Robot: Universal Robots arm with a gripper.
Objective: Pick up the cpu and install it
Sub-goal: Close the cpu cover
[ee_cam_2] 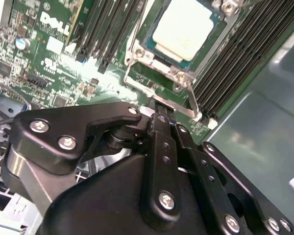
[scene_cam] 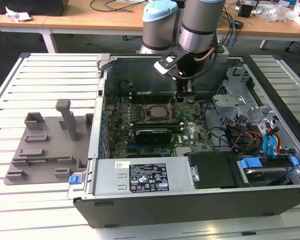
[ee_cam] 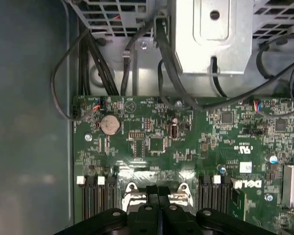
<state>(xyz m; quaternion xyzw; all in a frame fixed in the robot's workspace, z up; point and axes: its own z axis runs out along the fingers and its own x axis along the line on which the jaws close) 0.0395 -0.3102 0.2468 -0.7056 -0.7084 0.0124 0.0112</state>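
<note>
Clearly, the cpu (scene_cam: 157,111) already lay in its socket on the motherboard (scene_cam: 190,135), closer to the left wall than to the right wall of the computer case (scene_cam: 190,210) as the exterior view shows them, and closer to the case's far wall than to its near one. In the second wrist view the cpu (ee_cam_2: 183,27) showed its pale metal top face up, flat, with a metal socket frame (ee_cam_2: 137,56) around its rim and a thin silver lever (ee_cam_2: 192,100) running along 1 side.

The end effector (scene_cam: 180,90) hung inside the case, just beside the socket on the side toward the exterior view's right. In the first wrist view the end effector (ee_cam: 158,188) had its 2 fingers pressed together along a narrow seam, gripping nothing. In the second wrist view the end effector (ee_cam_2: 159,110) had its tip right at the corner of the socket frame where the lever ends; whether it touched the metal could not be told.

Rows of black memory slots (ee_cam_2: 235,63) flanked the socket. A round coin battery (ee_cam: 110,125) sat on the motherboard (ee_cam: 186,147) toward its edge by the metal drive cage (ee_cam: 210,34).

The case stood on the slatted white table (scene_cam: 40,75), and a grey fixture tray (scene_cam: 45,145) lay beside it toward the table's edge at the exterior view's left.
</note>
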